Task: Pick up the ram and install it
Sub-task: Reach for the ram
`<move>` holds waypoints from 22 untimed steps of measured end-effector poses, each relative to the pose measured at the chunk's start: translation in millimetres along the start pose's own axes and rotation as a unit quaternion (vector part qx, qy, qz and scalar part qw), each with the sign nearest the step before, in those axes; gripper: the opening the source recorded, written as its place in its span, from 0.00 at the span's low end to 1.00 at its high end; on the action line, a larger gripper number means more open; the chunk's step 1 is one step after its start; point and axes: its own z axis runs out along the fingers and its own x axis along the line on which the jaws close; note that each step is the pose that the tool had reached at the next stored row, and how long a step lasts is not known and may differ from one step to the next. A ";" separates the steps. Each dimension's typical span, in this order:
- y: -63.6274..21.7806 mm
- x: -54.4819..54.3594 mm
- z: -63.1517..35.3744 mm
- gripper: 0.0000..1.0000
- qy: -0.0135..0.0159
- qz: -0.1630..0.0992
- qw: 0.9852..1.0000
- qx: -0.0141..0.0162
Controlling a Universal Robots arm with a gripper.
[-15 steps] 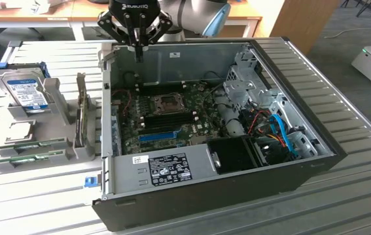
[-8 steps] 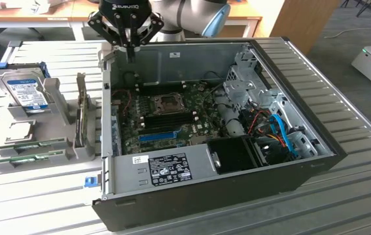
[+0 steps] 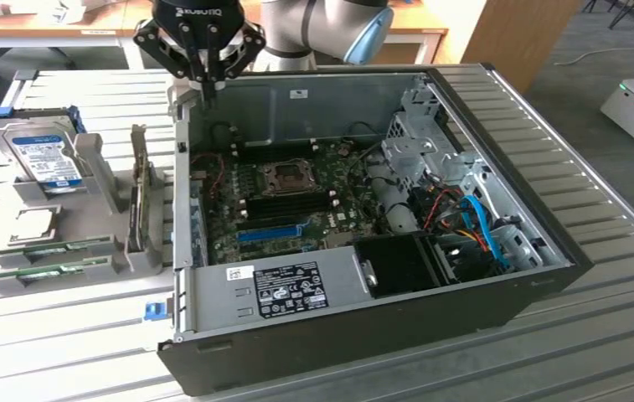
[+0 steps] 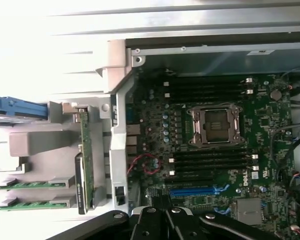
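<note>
Hanging from the Universal Robots arm, the tool (image 3: pixel 209 82) has its fingers pinched fully together and grips nothing. It hovers above the open computer case (image 3: pixel 294 343), over the corner at the far end of the wall on the exterior view's left. In the wrist view the closed fingertips (image 4: pixel 159 207) point down over the motherboard (image 4: pixel 270 130), close to its blue expansion slot (image 4: pixel 195 191). The ram (image 3: pixel 58 246) is not inside the case. It lies outside that wall in a grey holder (image 3: pixel 93 159) on the slatted counter (image 3: pixel 585 335), with a second stick (image 3: pixel 48 272) just beside it, nearer the camera. From the tool, the ram lies toward the exterior view's left and well toward the camera, with the case wall and an upright circuit card (image 3: pixel 138 197) standing between them. A hard drive (image 3: pixel 43 155) with a blue-white label stands in the same holder, farther from the camera than the sticks. Each stick rests on its long edge. Its long axis runs roughly across the exterior view, from left to right with a slight tilt, which appears about parallel to the dark memory slots (image 4: pixel 210 160) beside the CPU socket (image 4: pixel 215 125). Both sticks sit in the holder, so the pickup looks not yet done, and tool and ram are well apart.
</note>
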 end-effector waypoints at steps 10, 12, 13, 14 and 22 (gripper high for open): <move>-0.5 5.9 0.2 0.10 0.004 0.000 1.000 0.000; -0.5 5.9 0.2 0.10 0.004 0.000 1.000 0.000; -0.5 5.9 0.3 0.10 0.004 0.000 1.000 0.000; -0.5 6.1 0.2 0.10 0.004 0.000 1.000 0.000; -0.9 11.6 0.4 0.10 0.005 -0.022 1.000 0.000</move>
